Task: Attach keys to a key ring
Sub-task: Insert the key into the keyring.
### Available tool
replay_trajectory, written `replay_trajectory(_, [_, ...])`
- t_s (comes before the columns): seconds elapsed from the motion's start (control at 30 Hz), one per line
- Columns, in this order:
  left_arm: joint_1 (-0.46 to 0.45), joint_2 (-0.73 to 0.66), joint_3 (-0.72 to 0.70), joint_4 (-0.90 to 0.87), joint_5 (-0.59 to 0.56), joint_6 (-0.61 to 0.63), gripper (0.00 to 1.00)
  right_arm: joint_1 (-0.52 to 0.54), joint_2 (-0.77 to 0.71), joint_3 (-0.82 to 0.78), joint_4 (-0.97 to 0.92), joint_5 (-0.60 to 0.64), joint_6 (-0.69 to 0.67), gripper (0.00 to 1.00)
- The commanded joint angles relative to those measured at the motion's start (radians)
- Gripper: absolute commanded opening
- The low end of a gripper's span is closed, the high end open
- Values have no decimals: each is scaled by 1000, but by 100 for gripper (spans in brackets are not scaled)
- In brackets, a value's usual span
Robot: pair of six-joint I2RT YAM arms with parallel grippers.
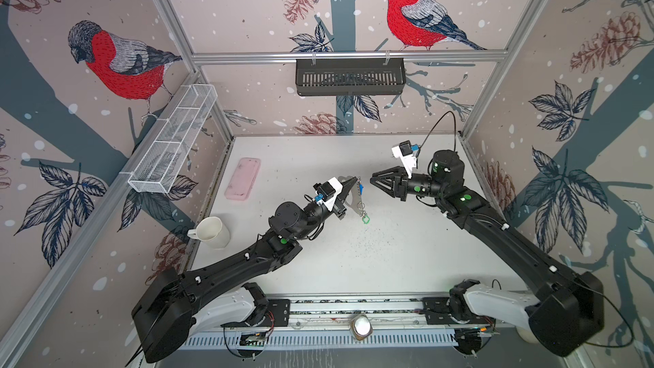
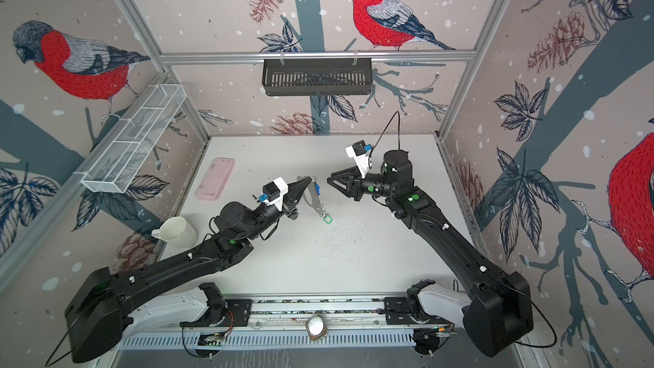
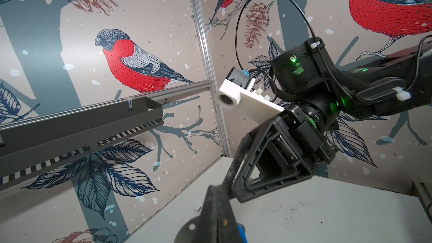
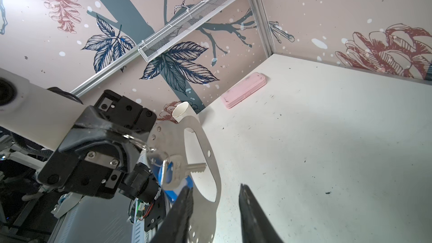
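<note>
Nearest me, on the left of the table [image 1: 389, 263], stands a white mug [image 1: 212, 232], well out of the way. Further in, about the middle, the green-tagged key [image 1: 365, 220] dangles low on a short chain of rings from the key ring [image 1: 351, 203]. I can't tell whether its tag touches the table. The key ring itself is up in the air and tilted, pinched toward its far end by the left gripper [image 1: 354, 182], whose jaws are closed tight on it. The blue-tagged key [image 4: 173, 171] hangs beside those jaws on a wire ring, though I can't be sure the ring passes through one of the plate's holes. Just to the right, the right gripper [image 1: 373, 180] faces the plate with its fingers parted a moderate way and nothing between them. It is close to the blue tag but not touching it.

To my eye the threading doesn't look finished, so what matters now is a clean handover. The right arm should close its fingers on the plate or its keys. Meanwhile the left should hold the plate steady and then let go once the right has gripped. Far left lies a pink case [image 1: 243, 178], not involved.
</note>
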State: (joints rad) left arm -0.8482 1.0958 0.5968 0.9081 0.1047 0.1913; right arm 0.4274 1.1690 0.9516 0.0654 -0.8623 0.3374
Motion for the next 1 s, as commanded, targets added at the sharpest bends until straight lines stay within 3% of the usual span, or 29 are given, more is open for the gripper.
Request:
replay_trajectory(0.0, [0,-5,10,59,18,8,0,-6,-15,3,61,-18,5,41])
replay_trajectory(0.43, [1,7,22,55,22,5,0,14,-16,31,182,-78,-12,48])
replay_trajectory(0.97, [5,170,9,500,-49,-62,0,47,-9,100,170,125,-15,30])
